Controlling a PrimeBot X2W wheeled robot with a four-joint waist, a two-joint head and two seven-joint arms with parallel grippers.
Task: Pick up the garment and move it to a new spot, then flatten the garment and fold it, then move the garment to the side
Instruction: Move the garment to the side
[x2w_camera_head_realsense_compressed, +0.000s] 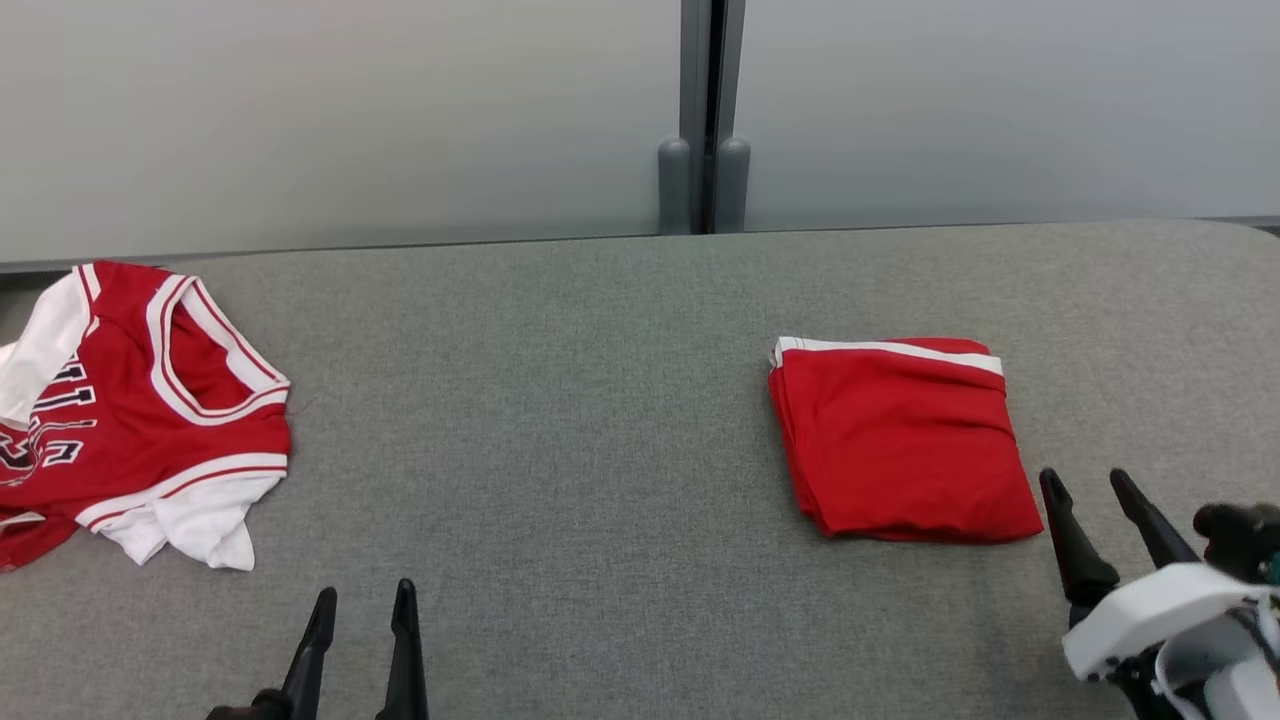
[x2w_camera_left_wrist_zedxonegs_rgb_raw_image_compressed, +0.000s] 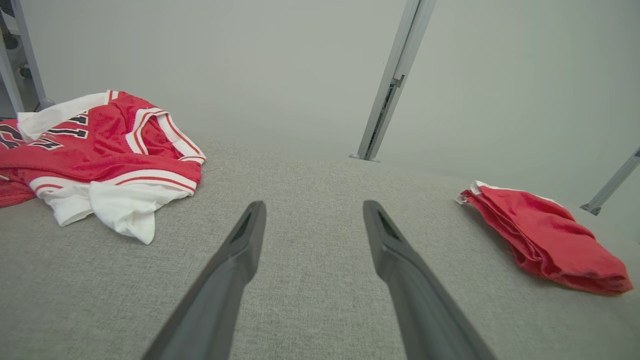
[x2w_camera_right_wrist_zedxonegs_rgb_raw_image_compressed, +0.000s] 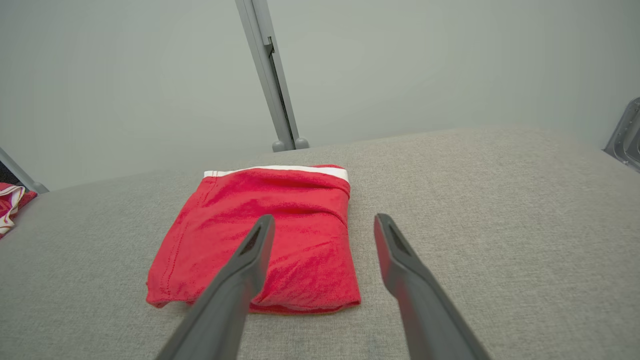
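Both pairs of jaws stand wide open and hold nothing. The right gripper (x2w_camera_head_realsense_compressed: 1084, 476) has its fingers spread just beside the near right corner of the folded red garment (x2w_camera_head_realsense_compressed: 900, 440). This garment lies flat on the grey table (x2w_camera_head_realsense_compressed: 560, 400), ahead of these jaws and a little to their left. No fingertip touches the cloth. The left gripper (x2w_camera_head_realsense_compressed: 365, 590) is over the table surface. A crumpled red and white jersey (x2w_camera_head_realsense_compressed: 140, 400) lies ahead of its jaws, well to their left.
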